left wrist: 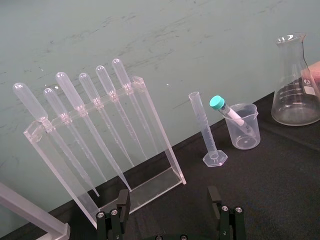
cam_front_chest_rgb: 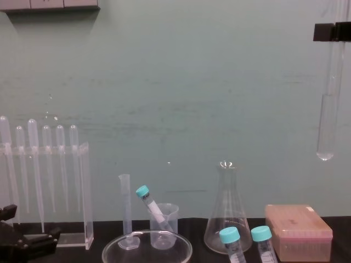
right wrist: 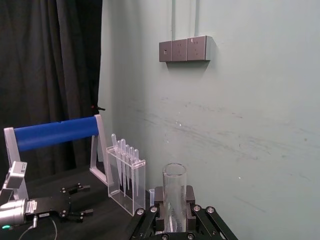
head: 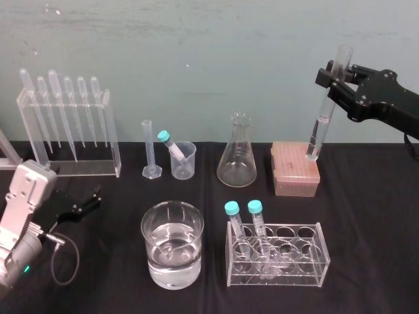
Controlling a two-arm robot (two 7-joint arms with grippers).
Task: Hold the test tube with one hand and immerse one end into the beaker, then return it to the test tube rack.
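While the right end effector (head: 337,77) hangs high at about 2 o'clock from the middle of the black-clothed tabletop (head: 373,235), its fingers are closed narrowly on the upper part of the long, slim, clear glass test tube (head: 325,111). The tube is close to upright, open mouth up and rounded end down. From the chest view the test tube (cam_front_chest_rgb: 328,123) is well clear of everything, with the pinkish lidded box (cam_front_chest_rgb: 299,230) far below it. The wrist view looks straight at the tube's open mouth (right wrist: 174,172), clamped between the fingers.

The wide, round, clear glass beaker (head: 152,243), partly filled with water, stands near the front edge, at roughly 8 o'clock from the tube. The clear plastic test tube rack (head: 314,254), which holds two teal-capped tubes (head: 243,222), sits at 3 o'clock from the beaker. The left end effector (head: 85,203) hovers idle above the cloth at 9 o'clock from the beaker, jaws set wide apart.

I would say the carry toward the dip is in hand and nothing is immersed yet. The next move calls for travel toward 8 o'clock, passing the clear conical flask (head: 237,154) and the capped tubes. Then the tube goes down vertically inside the beaker's rim.
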